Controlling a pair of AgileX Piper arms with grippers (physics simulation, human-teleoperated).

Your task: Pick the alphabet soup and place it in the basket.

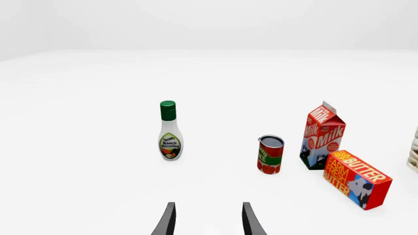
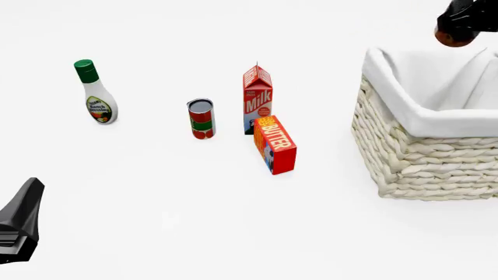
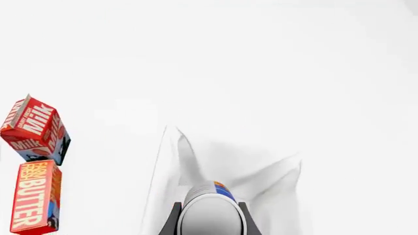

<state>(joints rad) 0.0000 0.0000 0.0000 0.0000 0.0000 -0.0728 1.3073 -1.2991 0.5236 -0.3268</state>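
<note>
Surface: white table (image 2: pixel 179 233), groceries at 9 o'clock of the basket (image 2: pixel 420 157).
Right gripper (image 3: pixel 209 215): clamped on the soup can (image 3: pixel 210 215) – above the basket's 12 o'clock rim.
Left gripper (image 1: pixel 207 219): parted, empty.
Risk: early release – can clips the rim.

Colours and patterns on your table

You have a cream woven basket (image 2: pixel 420 163) with white lining, a red, white and blue milk carton (image 2: pixel 258 96), a red butter box (image 2: pixel 276 143) with yellow lettering, a red-and-green can (image 2: pixel 200 119), a white ranch dressing bottle (image 2: pixel 97 96) capped green, and the alphabet soup (image 3: pixel 212 208) showing blue and orange under its silver-white top.
</note>
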